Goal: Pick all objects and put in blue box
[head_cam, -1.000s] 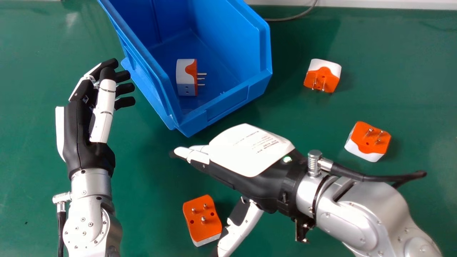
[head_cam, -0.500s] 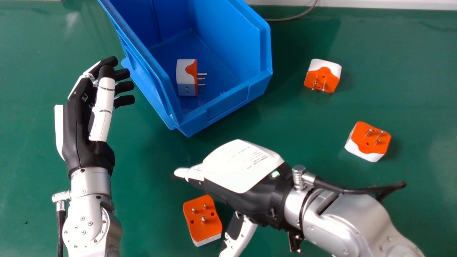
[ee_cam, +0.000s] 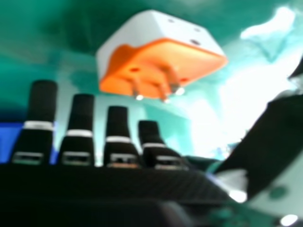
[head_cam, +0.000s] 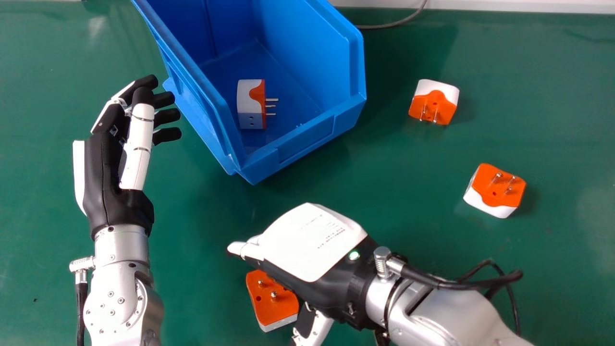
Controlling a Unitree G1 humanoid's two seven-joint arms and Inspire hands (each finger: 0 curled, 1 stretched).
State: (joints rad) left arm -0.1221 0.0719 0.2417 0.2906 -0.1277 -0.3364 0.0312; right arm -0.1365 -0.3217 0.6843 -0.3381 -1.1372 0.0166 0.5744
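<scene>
My right hand (head_cam: 312, 250) is over the near orange and white plug adapter (head_cam: 271, 302), covering its upper right part, with the thumb beside its lower right corner. In the right hand view, the adapter (ee_cam: 165, 61) lies prongs showing between the straight fingers (ee_cam: 80, 123) and the thumb, not gripped. My left hand (head_cam: 113, 178), relaxed, rests left of the blue box (head_cam: 307, 139). One adapter (head_cam: 251, 105) lies inside the box. Two more adapters stand on the table, one at the upper right (head_cam: 434, 102) and one farther right (head_cam: 496, 191).
The green table (head_cam: 423, 158) stretches around the box and adapters. A grey cable (head_cam: 394, 23) runs along the far edge beside a white strip (head_cam: 519, 6). A black cable (head_cam: 447, 283) loops off my right wrist.
My right hand has moved down and slightly left toward the robot, coming over the near adapter. The left hand has barely shifted; the adapters have stayed put.
</scene>
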